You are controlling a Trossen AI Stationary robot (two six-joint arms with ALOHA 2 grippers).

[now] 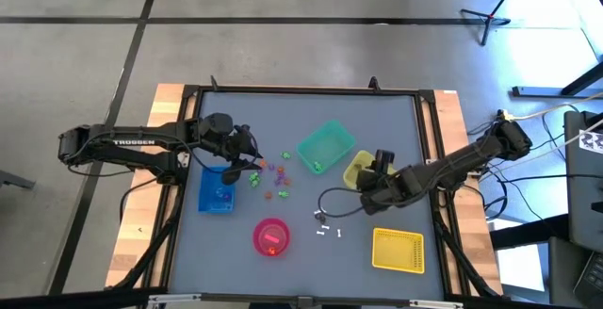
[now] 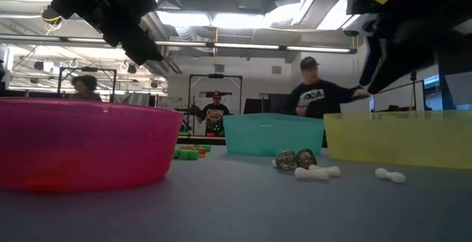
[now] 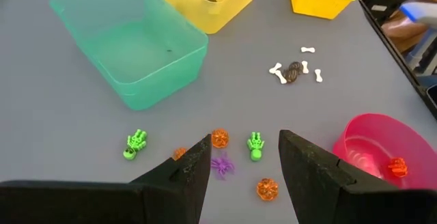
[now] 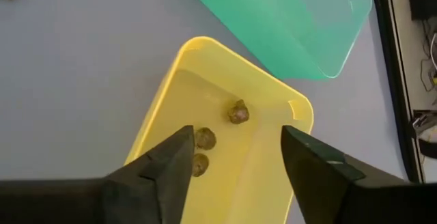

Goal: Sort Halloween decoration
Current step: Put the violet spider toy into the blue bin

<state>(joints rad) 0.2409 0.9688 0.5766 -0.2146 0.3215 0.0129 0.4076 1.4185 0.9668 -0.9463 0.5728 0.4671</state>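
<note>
The Halloween decoration lies in loose groups on the grey table. Green skeletons (image 3: pixel 135 144), orange pumpkins (image 3: pixel 219 138) and a purple spider (image 3: pixel 222 165) sit below my left gripper (image 3: pixel 239 162), which hovers open above them (image 1: pixel 247 158). White bones (image 3: pixel 276 70) and a dark grey piece (image 3: pixel 294 71) lie farther right. My right gripper (image 4: pixel 235 138) stands open over the yellow bin (image 4: pixel 225 149), whose floor carries three dark grey trinkets (image 4: pixel 237 113). In the high view this gripper (image 1: pixel 379 166) is above the yellow bin (image 1: pixel 356 170).
A green bin (image 1: pixel 325 146) stands next to the yellow bin. A blue bin (image 1: pixel 217 194) is under the left arm, and a pink bowl (image 1: pixel 271 235) holding an orange trinket (image 3: pixel 396 166) is near the front. A yellow basket (image 1: pixel 399 250) is at front right. People stand beyond the table (image 2: pixel 317 91).
</note>
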